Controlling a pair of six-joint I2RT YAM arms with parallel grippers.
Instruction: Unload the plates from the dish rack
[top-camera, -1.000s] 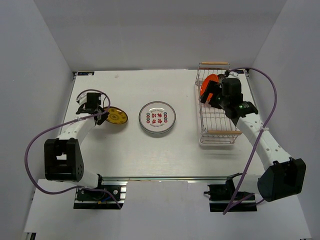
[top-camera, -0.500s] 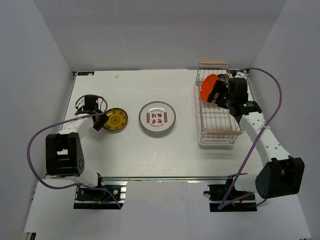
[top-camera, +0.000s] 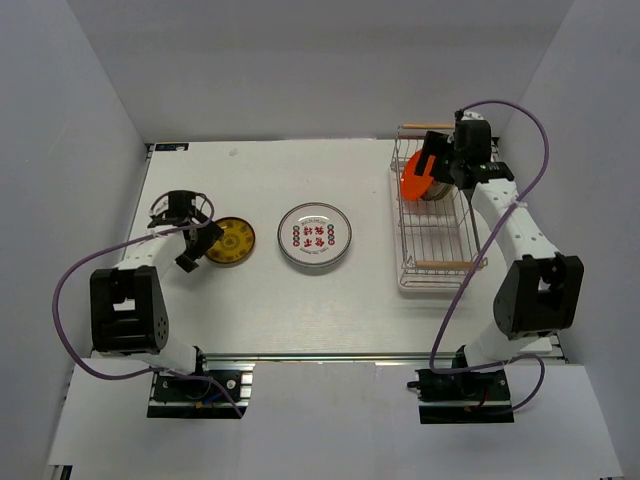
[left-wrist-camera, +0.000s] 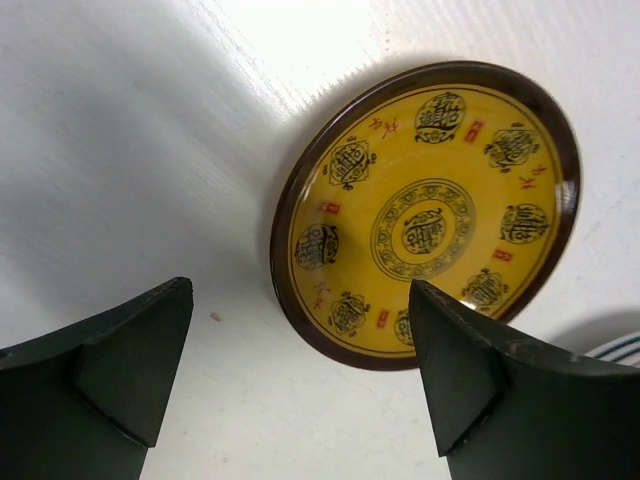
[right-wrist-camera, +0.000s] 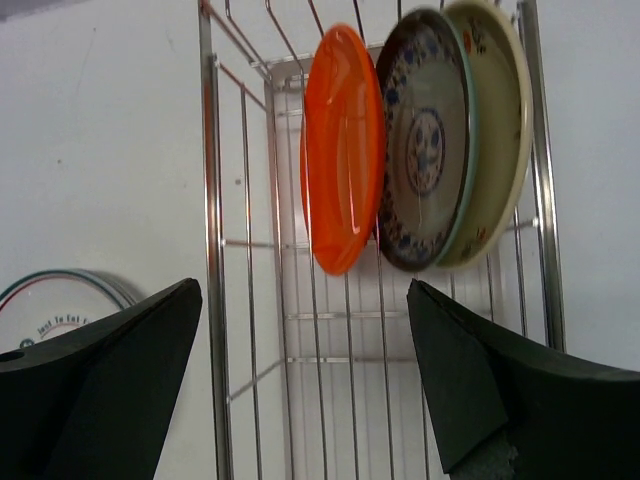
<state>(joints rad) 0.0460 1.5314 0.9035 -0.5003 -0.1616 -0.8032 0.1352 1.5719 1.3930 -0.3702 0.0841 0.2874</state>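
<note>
Two plates lie out on the surface (top-camera: 300, 300): yellow plate (top-camera: 232, 236) near the left edge, white plate (top-camera: 314, 236) mid-surface. Three stand in the dish rack (top-camera: 432, 262) by the right edge. Left tool (left-wrist-camera: 300, 292) gapes wide and empty over the yellow plate; right tool (right-wrist-camera: 305, 288), wide and empty, faces the orange plate (right-wrist-camera: 342, 150).

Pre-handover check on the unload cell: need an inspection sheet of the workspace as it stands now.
Surface: white table, two plates lying flat on it.
Job's things: dish rack on the right holds three upright plates: orange plate, blue-patterned plate, cream plate. Yellow plate and white plate are out on the table.
Clutter: nothing seen.
Grippers: left tool open, empty, at the yellow plate's edge. Right tool open, empty, facing the racked plates.
Cables: left purple cable and right purple cable each loop off their arm.
Surroundings: plain grey walls on three sides.
</note>
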